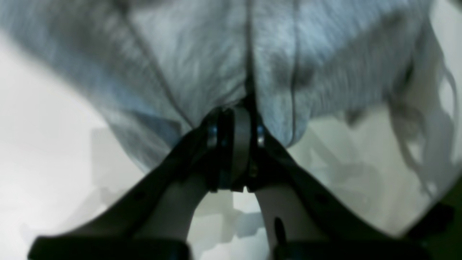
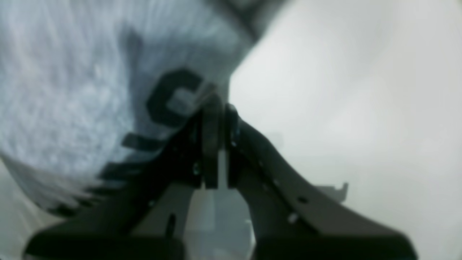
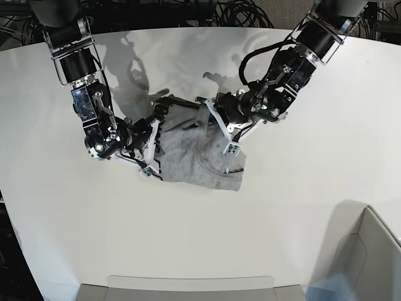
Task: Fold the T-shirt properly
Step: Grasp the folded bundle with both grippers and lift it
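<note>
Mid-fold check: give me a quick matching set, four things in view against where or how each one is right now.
Things:
1. left tool
2. right tool
3. T-shirt
4. table

States:
A. white, bare in the foreground
B. shut against plain grey cloth
C. held up between both arms
D. shut on cloth beside black lettering

Pairs: 1-B, 2-D, 3-C, 4-A

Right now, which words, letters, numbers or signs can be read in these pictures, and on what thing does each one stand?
"C": one large black block letter on the T-shirt, in the right wrist view, beside the right hand.
More black lettering runs below it on the same cloth, too blurred and too hidden to read.
Left wrist view: only plain grey cloth, no text.
Base view: no readable text anywhere.
</note>
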Controlling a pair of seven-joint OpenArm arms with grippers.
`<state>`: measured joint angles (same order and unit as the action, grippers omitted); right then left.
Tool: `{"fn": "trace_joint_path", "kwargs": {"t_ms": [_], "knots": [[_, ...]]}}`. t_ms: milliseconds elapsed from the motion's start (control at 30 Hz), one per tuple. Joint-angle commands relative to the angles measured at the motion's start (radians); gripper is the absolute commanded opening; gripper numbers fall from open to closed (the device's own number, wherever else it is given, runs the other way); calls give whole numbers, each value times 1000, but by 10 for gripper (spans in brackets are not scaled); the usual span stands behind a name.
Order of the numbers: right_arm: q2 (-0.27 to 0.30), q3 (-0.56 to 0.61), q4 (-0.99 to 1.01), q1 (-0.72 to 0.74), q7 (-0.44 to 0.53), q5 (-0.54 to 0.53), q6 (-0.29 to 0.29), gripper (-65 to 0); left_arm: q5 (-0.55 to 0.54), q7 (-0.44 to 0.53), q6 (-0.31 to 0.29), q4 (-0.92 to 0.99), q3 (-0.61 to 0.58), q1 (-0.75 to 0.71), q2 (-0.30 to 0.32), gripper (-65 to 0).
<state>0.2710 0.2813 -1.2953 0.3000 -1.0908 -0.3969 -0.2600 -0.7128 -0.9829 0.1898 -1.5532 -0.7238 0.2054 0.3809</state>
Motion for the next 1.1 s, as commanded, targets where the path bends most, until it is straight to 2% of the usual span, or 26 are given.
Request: {"fn": "trace_joint_path", "kwargs": {"t_ms": [0,67,200,267,400,467,600,767,833,900,1067], "knots": [[7,22,-14,6,-1,-6,-3,-622,34,-6,23,13,8,12,26,-650],[6,59,-43,-26,-22,-7,-3,-622,34,28,23,61,28,30,51,-650],[-2,164,-194,-101,-99,-10,-3,-622,34,72,17,161,194,45,56,-650],[-2,206,-278,-130,-122,-12,-3,-622,32,98,15,173,243,65,34,-650],[-2,204,-413,-172,-154,-6,5,-622,32,111,20,178,263,157,-13,-650],[1,154,-470,-187,-188,-4,5,-622,32,112,23,176,264,196,-16,-650],[-11,-47,-544,-201,-202,-4,5,-622,29,112,24,162,264,245,-16,-650],[-86,-314,-539,-126,-202,-4,5,-622,32,100,24,40,255,242,-12,-650],[-94,-311,-507,-81,-202,10,5,-622,32,88,20,-23,261,194,-9,-650],[-100,-279,-430,-34,-196,49,5,-622,32,35,18,-88,254,157,-9,-650],[-157,-213,-257,5,-73,172,5,-622,32,-81,15,-207,251,47,-10,-650]]}}
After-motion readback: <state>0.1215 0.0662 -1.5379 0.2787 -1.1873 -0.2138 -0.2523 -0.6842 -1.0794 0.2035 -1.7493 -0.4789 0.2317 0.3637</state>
